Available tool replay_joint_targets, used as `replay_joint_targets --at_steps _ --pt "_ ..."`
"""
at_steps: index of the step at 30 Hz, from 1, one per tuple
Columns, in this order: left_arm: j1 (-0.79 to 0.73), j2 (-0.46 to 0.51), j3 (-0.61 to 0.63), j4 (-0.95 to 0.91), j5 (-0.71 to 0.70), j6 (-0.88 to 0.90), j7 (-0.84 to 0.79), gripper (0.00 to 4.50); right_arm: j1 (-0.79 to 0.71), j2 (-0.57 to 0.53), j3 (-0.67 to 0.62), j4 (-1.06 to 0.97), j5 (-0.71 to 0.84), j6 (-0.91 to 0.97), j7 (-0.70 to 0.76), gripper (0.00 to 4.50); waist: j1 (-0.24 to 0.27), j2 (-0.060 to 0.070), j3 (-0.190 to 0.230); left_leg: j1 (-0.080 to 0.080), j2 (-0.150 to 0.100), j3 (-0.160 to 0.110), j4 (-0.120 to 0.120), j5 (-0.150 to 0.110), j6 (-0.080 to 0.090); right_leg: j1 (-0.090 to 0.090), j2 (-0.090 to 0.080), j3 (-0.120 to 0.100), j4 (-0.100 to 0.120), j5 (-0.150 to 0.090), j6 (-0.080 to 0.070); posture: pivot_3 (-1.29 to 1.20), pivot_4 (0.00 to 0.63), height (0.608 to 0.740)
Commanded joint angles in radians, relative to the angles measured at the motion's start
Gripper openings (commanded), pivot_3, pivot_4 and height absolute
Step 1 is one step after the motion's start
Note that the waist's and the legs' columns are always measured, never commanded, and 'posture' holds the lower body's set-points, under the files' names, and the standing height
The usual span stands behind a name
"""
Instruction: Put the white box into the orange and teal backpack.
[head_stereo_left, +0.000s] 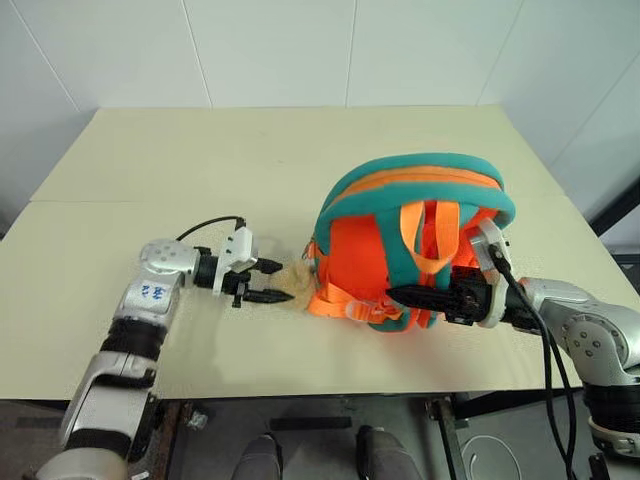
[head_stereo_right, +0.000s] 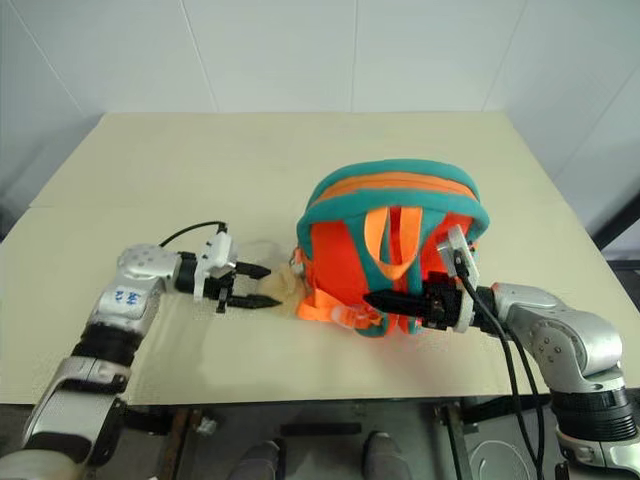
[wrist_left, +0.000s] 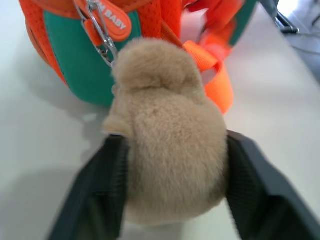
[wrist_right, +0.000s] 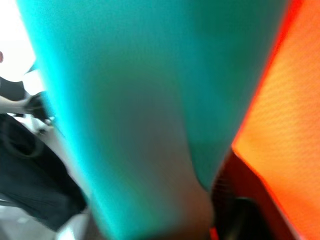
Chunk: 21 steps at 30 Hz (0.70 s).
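- Left eye view is showing the backpack (head_stereo_left: 410, 240) standing on the counter (head_stereo_left: 200, 170), its straps (head_stereo_left: 425, 240) facing the robot and its teal-trimmed top looking closed.
- No white box is lying out on the counter; judging by the bulging, upright bag, the box is probably sitting inside already, though its interior is hidden and that cannot be confirmed.
- If so, the task is looking nearly finished, with only letting go and drawing the arms back remaining.
- Left end effector (head_stereo_right: 252, 286) is resting just beside the bag's left foot, its fingers (wrist_left: 100, 195) standing apart on either side of the tan plush toy (wrist_left: 170, 145); the fingers are lying against the fur, and whether they are squeezing it cannot be told.
- Right end effector (head_stereo_left: 400, 294) is reaching across the bag's front, low among the straps; its fingers are lying close together, and the pictures are not showing whether they are pinching anything.
- Right wrist view is pressing close against teal padding (wrist_right: 140, 100) and orange fabric (wrist_right: 285, 130).
- Standing in the way: the loose straps and the toy's clip (wrist_left: 100, 35) are sitting near both end effectors and could be snagging on withdrawal, perhaps tipping the bag.
- A black cable (head_stereo_left: 545, 350) is running along the right arm.
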Motion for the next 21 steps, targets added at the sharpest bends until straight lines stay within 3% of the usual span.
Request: replay_joint_targets --at_steps 1,3,5,8,11,21 --pt "0.106 0.060 0.095 -0.194 -0.084 0.125 0.062 3.88 0.045 -0.067 -0.077 -0.060 -0.025 -0.065 0.045 3.11 0.001 0.000 0.000 0.000 0.000 0.000 0.000 0.000 0.000 0.000 0.000 0.000 0.000 0.000 0.000 0.00 0.150 0.740" --pt "0.189 0.089 0.151 -0.298 -0.134 0.197 0.098 4.50 0.082 -0.101 -0.122 -0.073 -0.017 -0.070 0.058 3.81 0.001 0.000 0.000 0.000 0.000 0.000 0.000 0.000 0.000 0.000 0.000 0.000 -0.001 0.000 0.000 0.00 0.150 0.740" --pt "0.262 0.113 0.194 -0.390 -0.163 0.252 0.135 4.50 0.123 -0.133 -0.168 -0.067 -0.023 -0.086 0.080 4.45 0.001 0.000 0.000 0.000 0.000 0.000 0.000 0.000 0.000 0.000 0.000 0.000 -0.002 -0.001 -0.002 0.00 0.150 0.740" --pt "0.374 0.145 0.267 -0.487 -0.196 0.296 0.181 4.50 0.186 -0.167 -0.226 -0.021 -0.089 -0.170 0.108 4.48 0.003 0.000 0.000 0.000 0.000 0.000 0.001 0.000 0.000 0.001 0.000 0.000 -0.003 -0.008 -0.014 0.00 0.150 0.740" --pt "0.432 0.156 0.295 -0.528 -0.203 0.297 0.217 4.50 0.170 -0.170 -0.224 0.110 -0.174 -0.289 0.132 4.48 0.000 0.000 0.000 0.001 0.000 0.002 0.002 0.000 0.000 0.002 -0.001 0.000 -0.005 -0.008 -0.016 0.00 0.150 0.740" --pt "0.455 0.192 0.330 -0.543 -0.206 0.254 0.256 4.50 0.029 -0.117 -0.106 0.321 -0.304 -0.487 0.196 4.48 -0.013 0.000 0.000 0.002 0.000 0.003 0.001 0.001 0.002 0.005 0.000 0.002 -0.013 -0.002 -0.018 0.00 0.150 0.740"
